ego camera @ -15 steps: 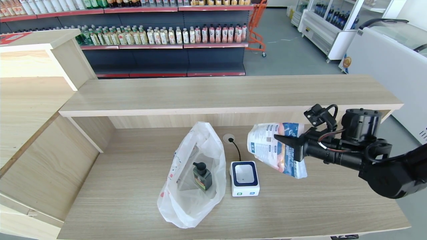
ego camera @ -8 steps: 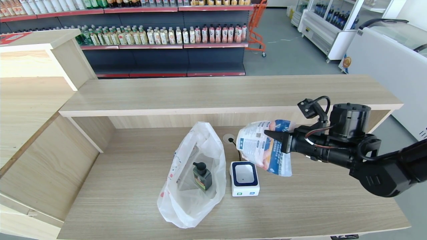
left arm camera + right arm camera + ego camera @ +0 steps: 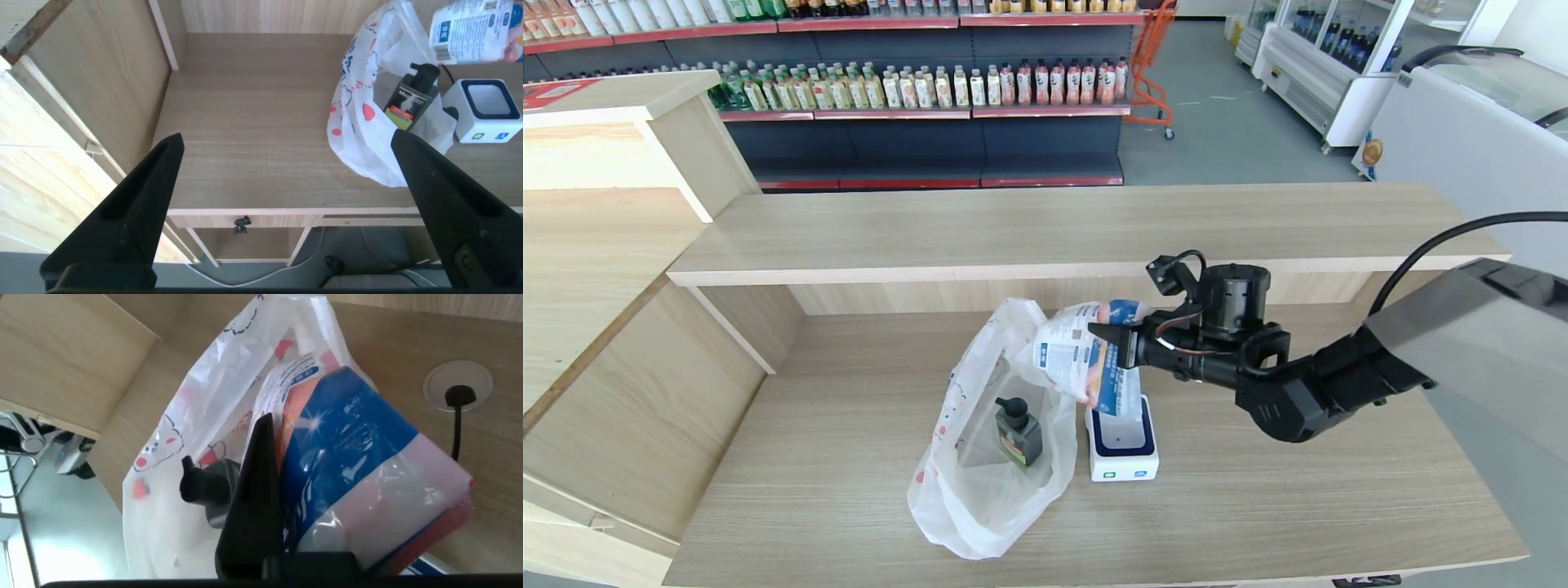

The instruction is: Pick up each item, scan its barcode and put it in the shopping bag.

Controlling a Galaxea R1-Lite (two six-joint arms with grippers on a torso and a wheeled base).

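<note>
My right gripper (image 3: 1104, 341) is shut on a white, blue and orange snack pouch (image 3: 1078, 359), held in the air over the far end of the scanner (image 3: 1122, 445) and against the right rim of the white plastic shopping bag (image 3: 980, 482). Inside the bag stands a dark pump bottle (image 3: 1018, 433). The right wrist view shows one dark finger (image 3: 255, 498) pressed on the pouch (image 3: 359, 482), with the bag (image 3: 196, 457) just beyond. My left gripper (image 3: 286, 216) hangs open above the counter's near left edge, far from the bag (image 3: 364, 131) and the scanner (image 3: 488, 110).
The scanner's black cable runs to a grommet (image 3: 1083, 338) at the back of the wooden counter (image 3: 1298, 506). A raised wooden ledge (image 3: 1054, 229) runs behind, and a side panel (image 3: 645, 408) closes the left.
My right arm has carried the pouch leftward, from right of the scanner to over it and up to the bag's rim. Bag, bottle and scanner have stayed put.
</note>
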